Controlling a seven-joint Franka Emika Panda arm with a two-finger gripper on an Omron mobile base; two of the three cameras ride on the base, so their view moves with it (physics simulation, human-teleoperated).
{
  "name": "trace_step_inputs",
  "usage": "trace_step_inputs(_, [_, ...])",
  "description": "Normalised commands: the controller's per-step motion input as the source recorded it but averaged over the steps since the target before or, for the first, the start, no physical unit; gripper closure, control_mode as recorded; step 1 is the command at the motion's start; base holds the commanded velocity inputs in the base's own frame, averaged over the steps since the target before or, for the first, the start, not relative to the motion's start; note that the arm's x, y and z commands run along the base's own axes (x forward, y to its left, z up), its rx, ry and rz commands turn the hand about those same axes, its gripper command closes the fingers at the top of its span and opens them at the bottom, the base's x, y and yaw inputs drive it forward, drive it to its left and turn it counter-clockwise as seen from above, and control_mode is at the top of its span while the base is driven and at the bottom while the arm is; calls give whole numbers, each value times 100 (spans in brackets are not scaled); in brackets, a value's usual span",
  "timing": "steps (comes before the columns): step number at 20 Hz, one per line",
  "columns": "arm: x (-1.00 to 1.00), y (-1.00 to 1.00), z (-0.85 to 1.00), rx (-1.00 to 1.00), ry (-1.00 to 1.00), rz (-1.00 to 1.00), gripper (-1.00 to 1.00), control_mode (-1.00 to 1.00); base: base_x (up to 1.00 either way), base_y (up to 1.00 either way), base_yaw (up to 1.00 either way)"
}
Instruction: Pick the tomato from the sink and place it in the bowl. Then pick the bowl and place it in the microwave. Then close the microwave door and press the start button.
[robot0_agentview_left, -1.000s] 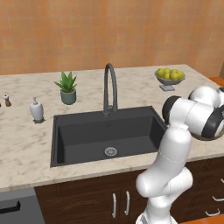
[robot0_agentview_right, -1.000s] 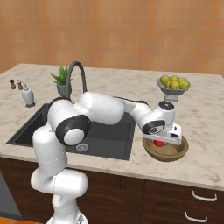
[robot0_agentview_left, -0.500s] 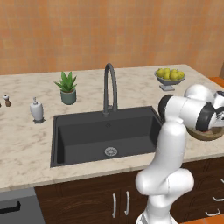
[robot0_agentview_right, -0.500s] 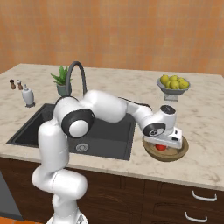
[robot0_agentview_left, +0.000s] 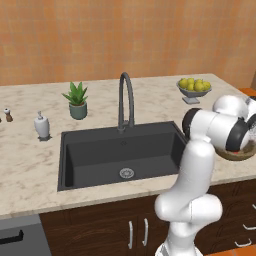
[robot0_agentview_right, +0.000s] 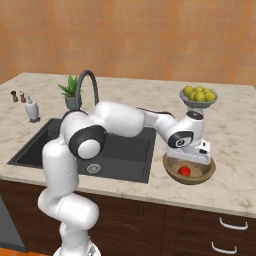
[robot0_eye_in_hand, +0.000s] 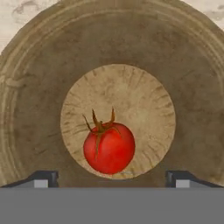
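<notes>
Right under the jaws sits the bowl (robot0_eye_in_hand: 39, 109), on the counter just beside the sink (robot0_agentview_right: 131, 150). The gripper (robot0_eye_in_hand: 112, 179) hangs over it with jaws spread wide, holding nothing, and the tomato (robot0_eye_in_hand: 109, 148) lies loose on the bowl's floor below the fingertips (robot0_eye_in_hand: 42, 179).

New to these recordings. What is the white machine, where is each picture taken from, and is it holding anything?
It is a simulated white robot arm ending in a two-finger pincer. Two pictures come from cameras on its base, behind it left and right; the third looks along the pincer. On the marble counter are a black sink, a potted plant and a grey bowl of yellow fruit. The pincer is open and holds nothing: the tomato lies free in the wooden bowl beneath it.
</notes>
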Motion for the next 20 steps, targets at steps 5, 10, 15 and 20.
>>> trace_step_inputs(5, [-41,55,56,-5,2,1,-100,-100,0,0,0])
trace_step_inputs(10, [-3,90,0,-12,11,5,-100,-100,0,0,0])
trace_step_inputs(15, [21,46,-2,-17,7,0,-100,-100,0,0,0])
trace_step_inputs(20, [37,0,-22,-1,4,1,-100,-100,0,0,0])
